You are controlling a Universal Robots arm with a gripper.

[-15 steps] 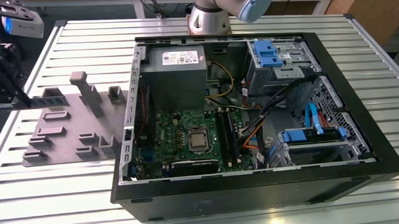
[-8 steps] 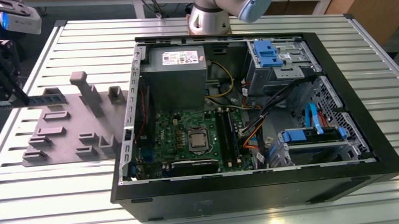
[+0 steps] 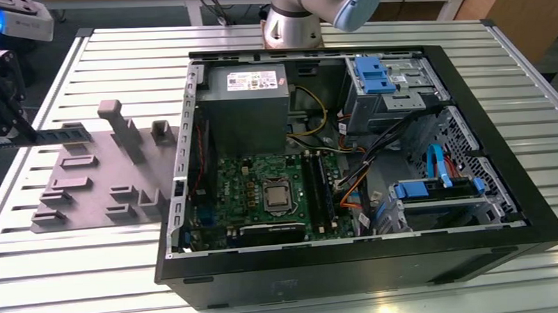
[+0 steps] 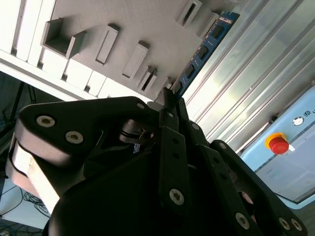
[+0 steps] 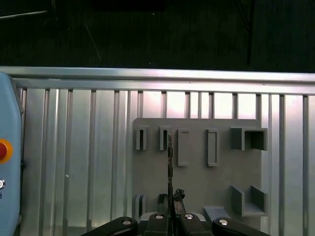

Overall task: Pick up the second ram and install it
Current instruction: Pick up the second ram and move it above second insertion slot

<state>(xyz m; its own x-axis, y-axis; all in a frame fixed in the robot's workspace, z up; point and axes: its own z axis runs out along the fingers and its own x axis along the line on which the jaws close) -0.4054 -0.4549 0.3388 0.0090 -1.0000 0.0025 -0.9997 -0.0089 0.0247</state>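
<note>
**Gripper (image 4: 170,97) pinching the second ram (image 4: 203,48) over the grey holder plate (image 5: 206,184)**

Black linkages of my gripper crowd the foreground in both wrist views. The fingertips are pressed together on the thin board. I point down at the desk (image 5: 88,162), and the first wrist view looks straight onto its slats.

The ram stands on edge between my fingers. In the first wrist view it is a thin dark line crossing the plate, just beside a narrow slotted holder (image 5: 164,139). In the second wrist view its blue face, with a row of black chips, stretches away from my fingertips. Its long axis runs parallel to the plate's surface. It hangs free, not in a holder.

In the exterior view the plate lies on the desk to the exterior view's left of the open computer case (image 3: 357,268). My arm's base (image 3: 291,27) stands beyond the case.
</note>
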